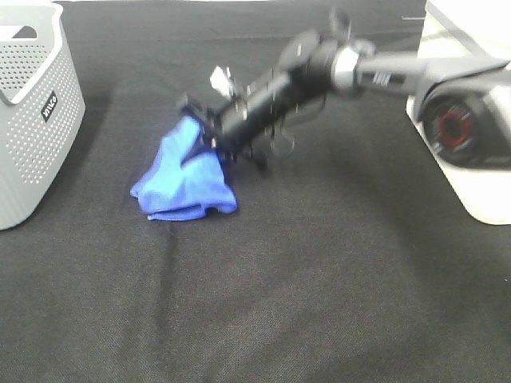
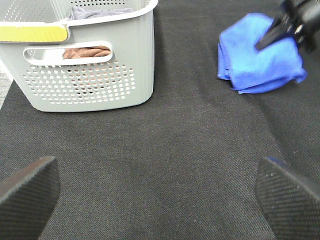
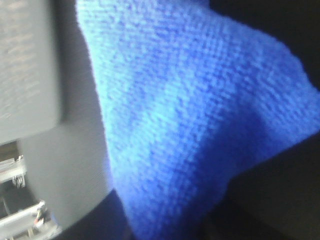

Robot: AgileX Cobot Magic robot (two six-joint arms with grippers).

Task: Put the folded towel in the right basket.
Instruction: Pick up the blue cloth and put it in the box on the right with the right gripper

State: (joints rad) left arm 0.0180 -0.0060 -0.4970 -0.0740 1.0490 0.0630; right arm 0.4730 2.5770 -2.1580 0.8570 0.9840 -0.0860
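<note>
The folded blue towel (image 1: 185, 177) lies left of the middle on the black cloth, with its upper corner pulled up into a peak. My right gripper (image 1: 204, 134) reaches across from the right and is shut on that raised corner. It also shows in the left wrist view (image 2: 280, 30) on the towel (image 2: 255, 60). The right wrist view is filled by the towel (image 3: 190, 115) up close. A white container (image 1: 489, 187) stands at the right edge, partly hidden by the right arm. My left gripper (image 2: 160, 195) is open and empty, well above the cloth, apart from the towel.
A grey perforated basket (image 1: 32, 120) stands at the left edge. In the left wrist view it (image 2: 90, 85) holds a brown cloth (image 2: 86, 51) and a grey one. The black cloth (image 1: 319, 287) covers the table.
</note>
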